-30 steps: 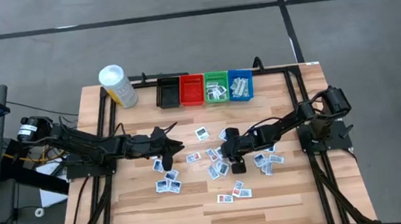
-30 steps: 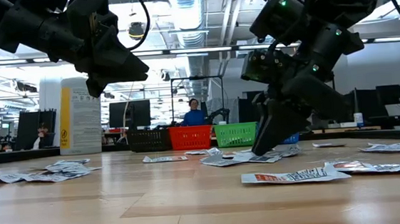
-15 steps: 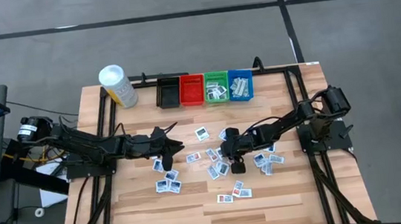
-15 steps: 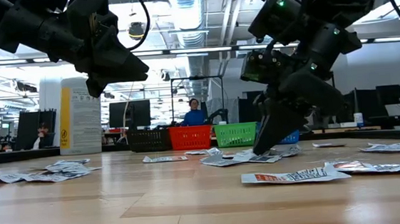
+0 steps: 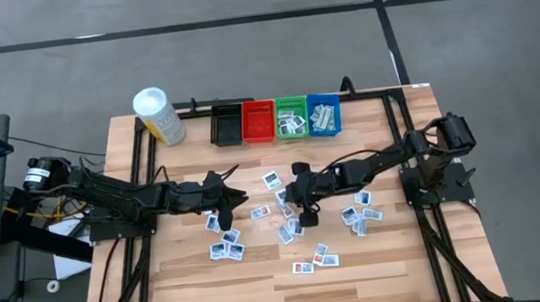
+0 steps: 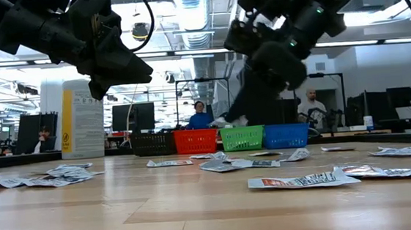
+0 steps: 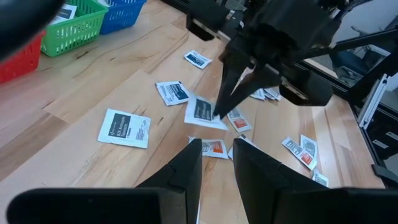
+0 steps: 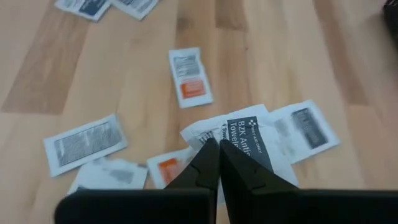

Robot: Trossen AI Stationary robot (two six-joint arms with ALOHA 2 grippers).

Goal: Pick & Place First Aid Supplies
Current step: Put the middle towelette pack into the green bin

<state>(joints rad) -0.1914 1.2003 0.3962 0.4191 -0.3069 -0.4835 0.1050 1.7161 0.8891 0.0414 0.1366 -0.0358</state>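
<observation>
Since a second ago the right gripper (image 5: 286, 198) has risen off the table and swung toward the middle of the board; in the low view it now hangs clear of the wood, where before its tips were down among the packets. Its fingers (image 8: 214, 163) are pressed together, and their tips pinch the edge of a white packet with a dark label (image 8: 249, 143), which in the left wrist view hangs tilted from them above the boards. Beneath and around it lie other first aid supplies (image 5: 299, 230): one with an orange patch (image 8: 189, 77), a grey-printed one (image 8: 86, 144), and more scattered across the middle of the wooden table (image 5: 382, 260).

The left gripper (image 5: 233, 203) hovers above the table just left of the packet scatter, its fingers (image 7: 189, 169) spread a little with nothing between them. A small cluster of packets (image 5: 225, 238) lies beside and below it.

At the far edge of the table stands a row of bins: black (image 5: 226, 124), red (image 5: 258, 121), green (image 5: 292, 117) and blue (image 5: 324, 115), side by side. The green and blue ones hold packets. A white canister with a white cap (image 5: 158, 115) stands left of the black bin. In the low view, people (image 6: 201, 115) show in the room beyond the bins.
</observation>
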